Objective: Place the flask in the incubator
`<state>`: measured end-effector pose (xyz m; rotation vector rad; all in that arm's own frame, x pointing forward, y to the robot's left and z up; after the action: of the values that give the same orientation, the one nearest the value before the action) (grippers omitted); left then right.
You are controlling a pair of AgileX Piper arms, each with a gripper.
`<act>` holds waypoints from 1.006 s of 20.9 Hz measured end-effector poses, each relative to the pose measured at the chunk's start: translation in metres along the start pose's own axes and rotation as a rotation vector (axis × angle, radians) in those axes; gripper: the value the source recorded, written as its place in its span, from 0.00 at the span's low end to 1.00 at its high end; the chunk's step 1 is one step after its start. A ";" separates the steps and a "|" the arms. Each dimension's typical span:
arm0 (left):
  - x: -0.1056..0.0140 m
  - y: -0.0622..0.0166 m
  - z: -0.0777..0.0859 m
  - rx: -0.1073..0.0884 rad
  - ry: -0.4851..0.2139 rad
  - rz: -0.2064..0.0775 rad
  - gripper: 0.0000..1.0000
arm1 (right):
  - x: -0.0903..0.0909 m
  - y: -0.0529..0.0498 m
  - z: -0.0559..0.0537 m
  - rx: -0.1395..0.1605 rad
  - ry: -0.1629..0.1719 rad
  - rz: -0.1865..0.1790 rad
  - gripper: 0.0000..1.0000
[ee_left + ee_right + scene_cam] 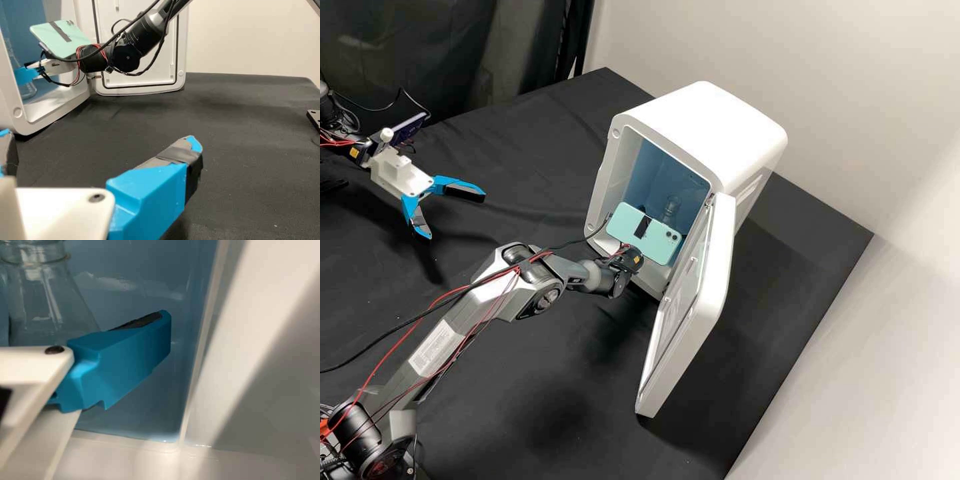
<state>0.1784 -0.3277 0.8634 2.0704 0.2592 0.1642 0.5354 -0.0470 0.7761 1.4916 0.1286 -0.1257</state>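
Ok so, starting out to the left of the incubator: the left claw hangs above the bench, well apart from the incubator. Its two blue fingers are spread wide with nothing between them. From the left wrist view it faces across the black bench top toward the incubator's front.

Next over, the right arm comes in low from the incubator's front-left side. Red and black cables are strung along it, and its wrist sits right at the incubator's mouth. A mint-green phone rides on that wrist and covers the lower part of the opening in the high view.

The right claw is inside the incubator, just beside the flask. Honestly it's not squeezing the glass, only sitting next to it, wide open.

The flask is clear glass, cone-shaped, and stands upright inside the incubator's blue-lined chamber. In the high view its neck pokes up just above the phone.

The incubator is a white box with rounded corners. Its door is swung out on the incubator's right side, standing clear of the opening. A plain pale wall runs behind the incubator.
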 end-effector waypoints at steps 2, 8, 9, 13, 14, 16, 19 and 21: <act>0.000 0.0000 0.000 0.000 0.000 0.000 1.00 | -0.003 -0.002 0.001 0.002 -0.006 -0.008 1.00; -0.001 0.0003 0.001 0.002 0.000 0.002 1.00 | -0.027 0.003 0.003 0.019 0.041 0.029 1.00; -0.001 0.0003 0.001 0.002 0.000 0.002 1.00 | -0.033 0.004 0.002 0.024 0.054 0.038 1.00; -0.003 0.0012 0.002 0.005 -0.001 0.007 1.00 | -0.060 0.008 -0.004 0.051 0.120 0.081 1.00; -0.003 0.0018 0.003 0.008 -0.001 0.010 1.00 | -0.066 0.009 -0.006 0.068 0.141 0.094 1.00; -0.004 0.0015 0.003 0.007 -0.001 0.009 1.00 | -0.078 0.012 -0.006 0.086 0.165 0.118 1.00; -0.004 0.0015 0.003 0.007 -0.001 0.009 1.00 | -0.099 0.009 -0.003 0.113 0.196 0.136 1.00; -0.004 0.0015 0.003 0.007 -0.001 0.009 1.00 | -0.111 0.006 -0.001 0.112 0.211 0.127 1.00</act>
<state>0.1756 -0.3320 0.8632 2.0790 0.2501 0.1679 0.4273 -0.0446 0.7999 1.6186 0.1985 0.1291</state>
